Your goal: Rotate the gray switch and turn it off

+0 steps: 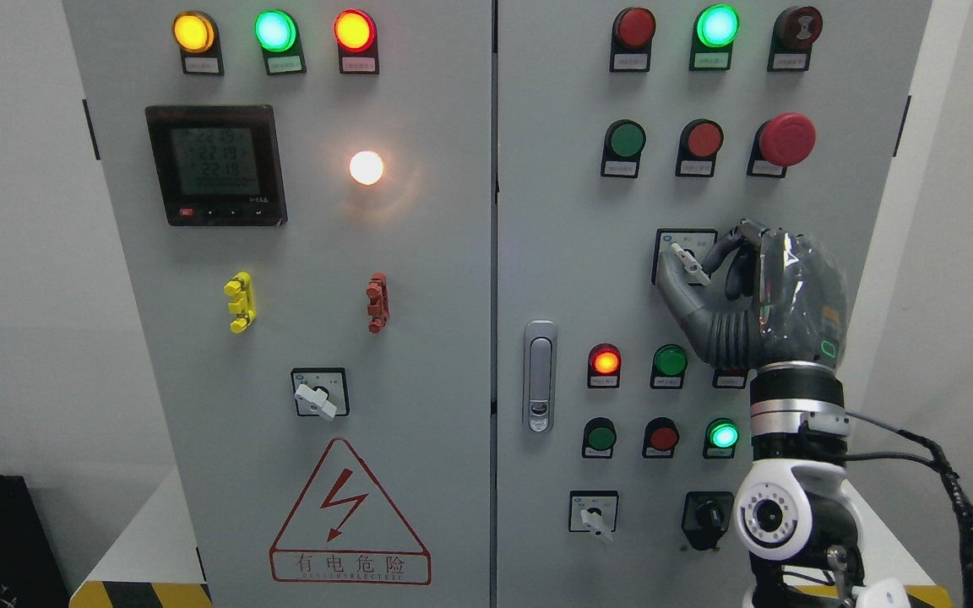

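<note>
A gray rotary switch sits on the right cabinet door, its pale knob tilted with the upper end to the left. My right hand rises from the lower right, and its thumb and index finger pinch the knob from the right. The dark fingers curl over the switch plate and hide part of its right edge. The left arm is not in view.
Other rotary switches sit at the left door and low on the right door, plus a black one. A red mushroom button, lit lamps, push buttons and a door handle surround the hand.
</note>
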Robot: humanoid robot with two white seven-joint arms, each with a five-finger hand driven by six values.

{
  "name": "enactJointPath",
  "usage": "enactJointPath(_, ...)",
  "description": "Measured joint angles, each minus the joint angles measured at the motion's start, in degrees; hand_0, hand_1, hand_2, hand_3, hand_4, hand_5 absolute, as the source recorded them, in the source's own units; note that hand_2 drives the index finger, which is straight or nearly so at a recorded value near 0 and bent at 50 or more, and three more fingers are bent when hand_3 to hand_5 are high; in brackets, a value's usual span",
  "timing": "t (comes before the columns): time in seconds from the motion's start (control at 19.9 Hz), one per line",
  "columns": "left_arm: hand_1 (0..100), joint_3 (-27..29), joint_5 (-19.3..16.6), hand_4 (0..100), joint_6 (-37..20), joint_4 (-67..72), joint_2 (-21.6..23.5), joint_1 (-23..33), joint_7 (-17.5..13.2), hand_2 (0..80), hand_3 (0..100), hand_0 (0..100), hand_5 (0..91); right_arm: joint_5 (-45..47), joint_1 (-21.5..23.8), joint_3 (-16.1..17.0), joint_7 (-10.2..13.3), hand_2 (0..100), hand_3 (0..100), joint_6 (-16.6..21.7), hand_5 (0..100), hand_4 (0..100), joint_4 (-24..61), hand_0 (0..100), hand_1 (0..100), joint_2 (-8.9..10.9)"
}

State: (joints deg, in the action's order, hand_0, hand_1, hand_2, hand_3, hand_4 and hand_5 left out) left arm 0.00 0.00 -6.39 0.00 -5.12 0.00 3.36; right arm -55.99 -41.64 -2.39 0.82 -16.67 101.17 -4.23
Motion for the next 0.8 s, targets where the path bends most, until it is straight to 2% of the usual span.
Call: enactJointPath(0.8,39,0.0,0.0,0,-0.01,0.0,-0.01,0.0,-0.01,0.0,0,12,0.0,0.0,-0.02,-0.15,0.0,71,100,-0.01,100,98,-0.02,42,48,-0.08)
